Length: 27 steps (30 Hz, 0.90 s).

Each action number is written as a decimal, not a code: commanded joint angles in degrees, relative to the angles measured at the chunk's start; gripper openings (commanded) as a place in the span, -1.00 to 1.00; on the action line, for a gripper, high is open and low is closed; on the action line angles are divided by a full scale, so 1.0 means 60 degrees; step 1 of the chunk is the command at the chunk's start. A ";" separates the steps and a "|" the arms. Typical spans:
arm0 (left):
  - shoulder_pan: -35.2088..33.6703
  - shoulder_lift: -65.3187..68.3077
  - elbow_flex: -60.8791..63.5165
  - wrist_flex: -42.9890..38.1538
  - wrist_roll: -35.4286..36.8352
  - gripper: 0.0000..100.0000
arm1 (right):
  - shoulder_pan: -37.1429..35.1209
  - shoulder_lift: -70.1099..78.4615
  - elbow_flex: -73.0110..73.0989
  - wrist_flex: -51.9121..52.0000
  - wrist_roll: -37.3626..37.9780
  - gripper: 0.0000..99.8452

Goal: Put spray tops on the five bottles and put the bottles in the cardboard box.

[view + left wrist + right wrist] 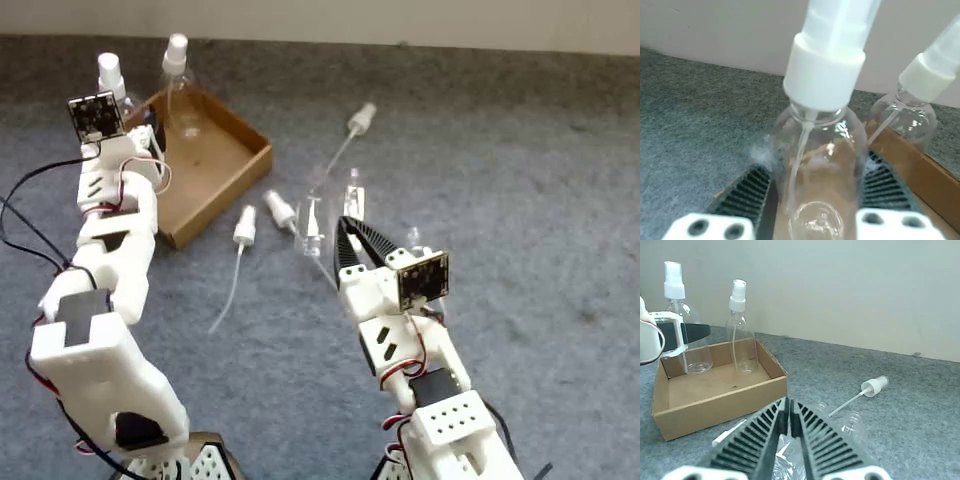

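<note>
My left gripper (815, 167) is shut on a clear bottle (815, 150) with a white spray top (827, 65), held upright at the far left corner of the cardboard box (215, 165). A second capped bottle (178, 90) stands in the box beside it. My right gripper (344, 223) is shut and holds nothing, hovering over three uncapped clear bottles (310, 225) (353, 190) that lie on the table. In the right wrist view its fingertips (789, 407) meet above a lying bottle (850, 422). Three loose spray tops (243, 235) (280, 210) (360, 118) lie around them.
Grey carpet-like tabletop (520, 180) with open room to the right. A pale wall runs along the far edge. Black cables (20, 215) trail beside the left arm. The box's near wall (720, 400) faces the right gripper.
</note>
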 commanded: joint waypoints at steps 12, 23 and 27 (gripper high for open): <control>-0.0183 0.1853 -0.2762 -0.0293 0.0059 -0.86 | 0.0051 -0.0051 0.1136 0.0022 0.0088 -0.98; -0.0139 0.2850 -0.3538 -0.0264 -0.0952 -0.86 | 0.0051 -0.0051 0.1136 0.0022 0.0103 -0.98; -0.0154 0.2864 -0.3524 -0.0264 -0.0982 -0.86 | 0.0051 -0.0051 0.1136 0.0022 0.0103 -0.98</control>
